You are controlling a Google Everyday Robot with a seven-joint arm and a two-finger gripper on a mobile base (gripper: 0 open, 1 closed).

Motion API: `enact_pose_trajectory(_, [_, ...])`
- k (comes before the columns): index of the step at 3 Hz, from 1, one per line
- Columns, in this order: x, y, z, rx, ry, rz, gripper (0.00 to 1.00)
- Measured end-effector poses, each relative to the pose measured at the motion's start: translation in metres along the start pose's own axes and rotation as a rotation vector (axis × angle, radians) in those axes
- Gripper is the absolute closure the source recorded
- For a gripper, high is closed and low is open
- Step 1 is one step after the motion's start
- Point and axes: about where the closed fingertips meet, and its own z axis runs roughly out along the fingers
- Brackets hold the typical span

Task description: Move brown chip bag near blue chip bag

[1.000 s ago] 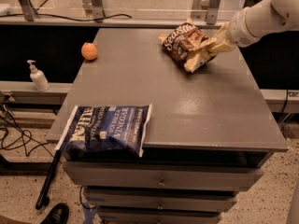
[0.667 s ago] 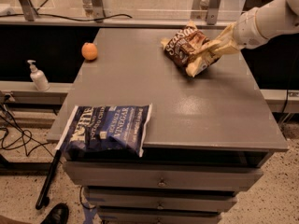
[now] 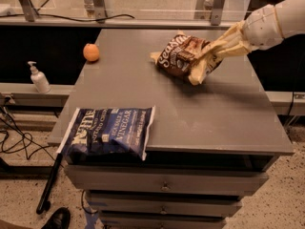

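Far left, on a low ledge: white pump bottle (image 3: 39, 78). Next, near the back left corner of the grey cabinet top (image 3: 190, 113): small orange fruit (image 3: 91, 52). At the front left corner, lying flat and overhanging the edge: blue chip bag (image 3: 109, 131). Toward the back right, well apart from the blue one: brown chip bag (image 3: 180, 56), crinkled and tilted. Clamped on its right side: gripper (image 3: 204, 63), cream fingers pinching the bag, reaching in from the right edge on a white arm (image 3: 269, 25).

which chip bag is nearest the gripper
The brown chip bag at the back, with the gripper shut on it; the blue chip bag lies apart at the front edge.
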Motion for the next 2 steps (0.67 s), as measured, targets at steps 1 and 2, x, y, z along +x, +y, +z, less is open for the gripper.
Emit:
enact_pose_trajectory(1, [-0.016,0.017,-0.012,-0.087,-0.123,-0.057,1.00])
enact_pose_trajectory(2, [-0.032,0.030,-0.017,-0.142,-0.220,-0.095,1.00])
